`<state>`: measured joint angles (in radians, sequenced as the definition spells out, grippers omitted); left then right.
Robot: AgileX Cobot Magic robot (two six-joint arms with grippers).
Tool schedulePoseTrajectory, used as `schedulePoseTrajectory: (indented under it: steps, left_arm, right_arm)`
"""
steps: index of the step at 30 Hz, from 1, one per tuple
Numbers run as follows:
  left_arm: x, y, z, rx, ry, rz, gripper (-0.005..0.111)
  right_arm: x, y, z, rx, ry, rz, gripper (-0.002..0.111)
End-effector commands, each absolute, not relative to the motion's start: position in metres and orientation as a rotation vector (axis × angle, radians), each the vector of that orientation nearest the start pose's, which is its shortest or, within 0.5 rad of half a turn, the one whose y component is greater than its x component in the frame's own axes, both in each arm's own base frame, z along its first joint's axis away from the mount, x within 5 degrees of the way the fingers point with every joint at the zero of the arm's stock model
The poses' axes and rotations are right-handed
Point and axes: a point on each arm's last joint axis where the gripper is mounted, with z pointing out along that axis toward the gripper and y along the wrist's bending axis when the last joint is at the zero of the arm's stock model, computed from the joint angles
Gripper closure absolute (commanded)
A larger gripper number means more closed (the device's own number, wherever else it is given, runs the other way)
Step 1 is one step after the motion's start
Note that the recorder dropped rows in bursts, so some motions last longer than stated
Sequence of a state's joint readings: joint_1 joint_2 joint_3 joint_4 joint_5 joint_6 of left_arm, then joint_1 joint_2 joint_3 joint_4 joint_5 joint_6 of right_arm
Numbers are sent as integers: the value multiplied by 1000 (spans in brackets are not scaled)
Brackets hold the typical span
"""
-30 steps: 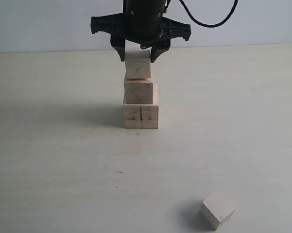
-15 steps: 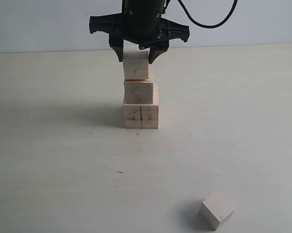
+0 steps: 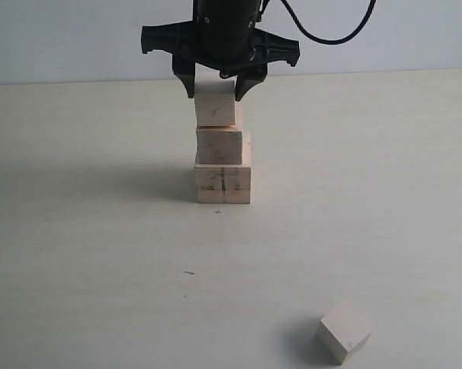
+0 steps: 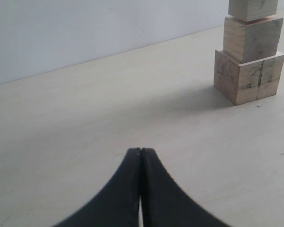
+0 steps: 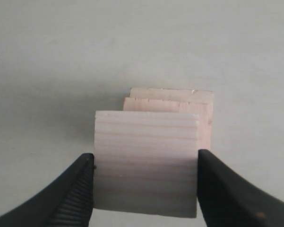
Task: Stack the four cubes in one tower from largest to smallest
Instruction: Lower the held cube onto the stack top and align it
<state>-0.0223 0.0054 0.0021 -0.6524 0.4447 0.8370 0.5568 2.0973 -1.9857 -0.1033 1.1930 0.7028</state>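
Right end effector (image 3: 216,93) grips the third cube (image 3: 217,111) between its fingers, directly over the two-cube stack (image 3: 223,181). Left end effector (image 4: 141,153) is pinched together, holding nothing.

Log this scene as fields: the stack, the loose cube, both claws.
base: largest pale wooden cube with dark seam
middle: second pale wooden cube, on the base
top: third pale wooden cube, on the second
right claw: closed on the third cube's sides
left claw: shut, empty, away from the cubes
loose: smallest pale wooden cube, alone on the table
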Motion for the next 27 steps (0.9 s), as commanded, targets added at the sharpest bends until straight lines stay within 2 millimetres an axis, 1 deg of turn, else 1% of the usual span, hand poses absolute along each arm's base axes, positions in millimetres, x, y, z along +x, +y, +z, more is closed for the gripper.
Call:
schedulePoseTrajectory:
  steps: [1,5,8,12,27]
  left_arm:
    - [49,-25,182,416,1788,-101,107]
    - [49,-25,182,416,1788,-101,107]
    - [49,-25,182,416,1788,-101,107]
    - [49,-25,182,418,1787,-100,107]
    - [49,-25,182,416,1788,-101,107]
  right_arm:
    - [395,235,281,136,2765,173,80]
    - [395,235,281,139,2765,173,80]
    - [396,233,281,170,2756,140,80]
    - [395,231,281,170,2766,114,80]
    - [394,233,280,202,2773,150,80]
